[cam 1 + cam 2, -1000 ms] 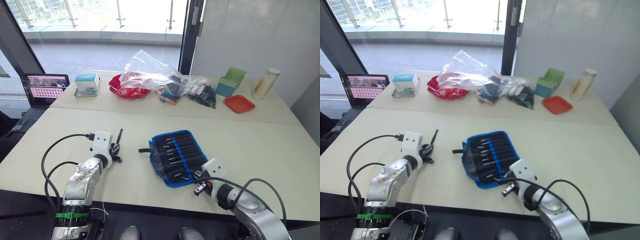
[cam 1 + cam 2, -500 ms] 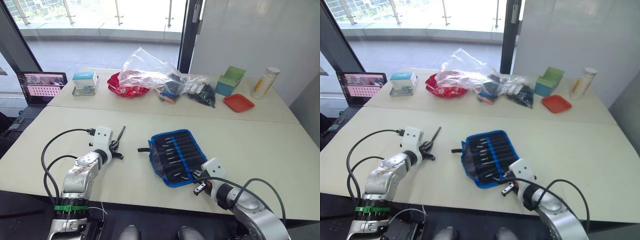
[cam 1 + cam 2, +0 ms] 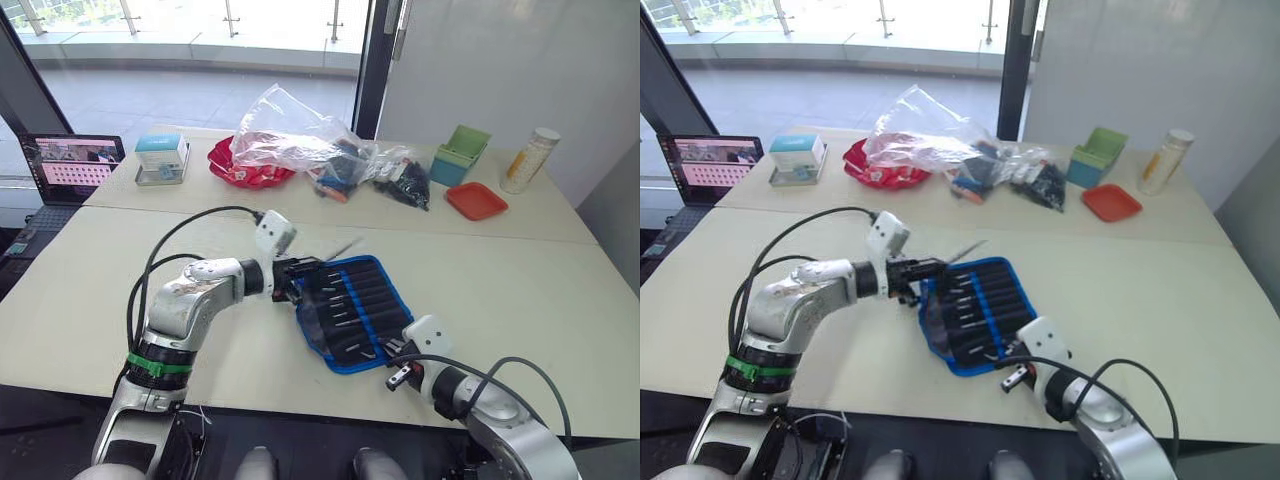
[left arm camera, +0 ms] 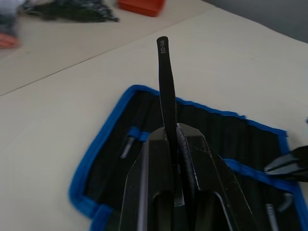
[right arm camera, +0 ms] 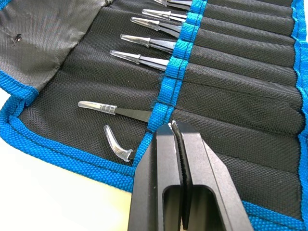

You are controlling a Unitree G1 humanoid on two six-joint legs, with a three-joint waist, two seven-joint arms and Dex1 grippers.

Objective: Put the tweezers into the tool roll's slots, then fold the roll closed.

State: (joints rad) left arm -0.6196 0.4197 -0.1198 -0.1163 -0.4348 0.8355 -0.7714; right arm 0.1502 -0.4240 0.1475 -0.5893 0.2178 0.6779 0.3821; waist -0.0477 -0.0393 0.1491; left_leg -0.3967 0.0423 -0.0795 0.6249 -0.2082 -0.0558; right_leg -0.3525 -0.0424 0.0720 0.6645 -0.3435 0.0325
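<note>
Tweezers (image 4: 166, 86), slim, black and stiff, are sitting clamped between the fingers of the left gripper (image 3: 297, 279), their blunt end pointing up and away over the tool roll (image 3: 355, 312). I judge them light and rigid, with a smooth finish that could slip or pivot in the pads, so a hold near the middle of the shaft, as now, seems safest; the fine point looks easy to bend if it is jabbed against fabric rather than guided into a pocket. The roll is lying open at the table's centre, at about 4 to 5 o'clock from the left gripper, its soft cloth likely to bunch or slide when pushed. The other tweezers (image 5: 144, 41) are already sitting in the slots (image 5: 226, 77), silvery tips poking past the blue band. The right gripper (image 5: 174, 129) is resting with its fingers pressed together on nothing, its tips touching the blue band at the roll's 5 o'clock corner. The held tweezers' pointed end is hidden between the left fingers, so I cannot tell which way its tip is facing. Which slot is still free is hard to make out from the head views.
</note>
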